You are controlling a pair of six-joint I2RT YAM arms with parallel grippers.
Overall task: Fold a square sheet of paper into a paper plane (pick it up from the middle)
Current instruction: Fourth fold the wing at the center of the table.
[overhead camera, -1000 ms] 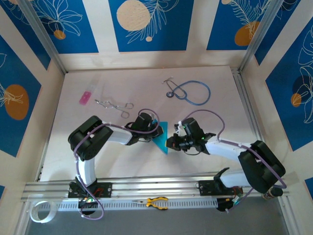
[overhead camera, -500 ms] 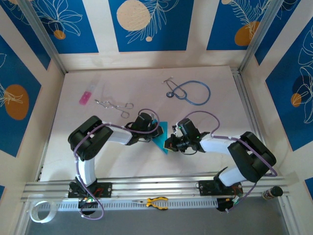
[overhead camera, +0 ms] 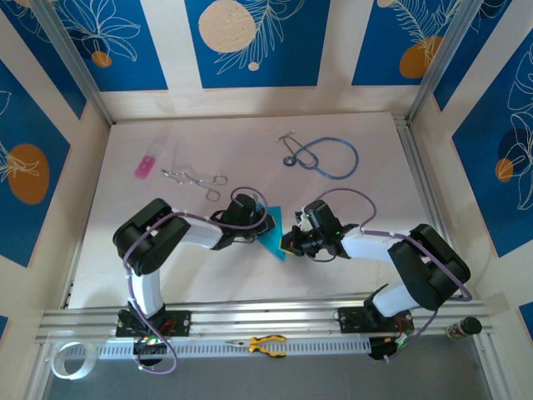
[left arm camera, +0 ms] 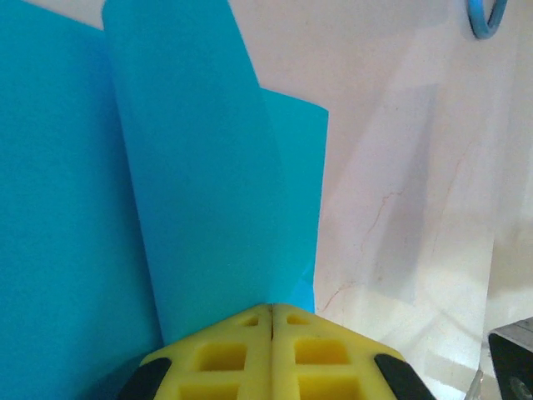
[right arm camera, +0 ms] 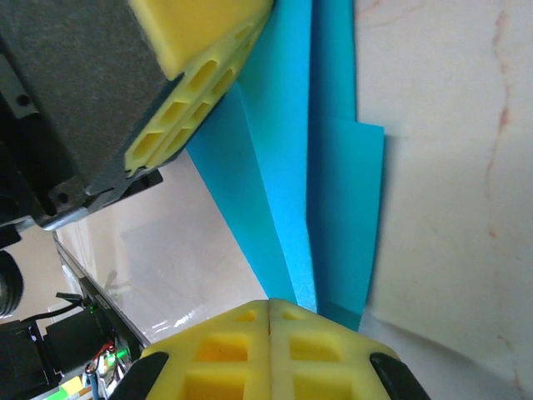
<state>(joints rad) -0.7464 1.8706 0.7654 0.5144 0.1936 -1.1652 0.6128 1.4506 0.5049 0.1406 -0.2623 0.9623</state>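
Here, left hand [left arm camera: 271, 312] and right hand [right arm camera: 269, 307] both clamp the cyan sheet of paper [left arm camera: 191, 167], creased into overlapping flaps.

A blue stethoscope [overhead camera: 330, 157] lies far right on the table [overhead camera: 379, 196], metal tongs [overhead camera: 196, 178] and a pink rectangle [overhead camera: 146, 167] far left, yellow-handled pliers [overhead camera: 263, 343] nearest.

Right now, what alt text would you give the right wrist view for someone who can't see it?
The right gripper, its yellow fingers closed at the bottom edge, pinches the near end of a folded cyan paper with lengthwise creases, over a white table. The left gripper, also yellow-fingered, holds the paper's far end at upper left.
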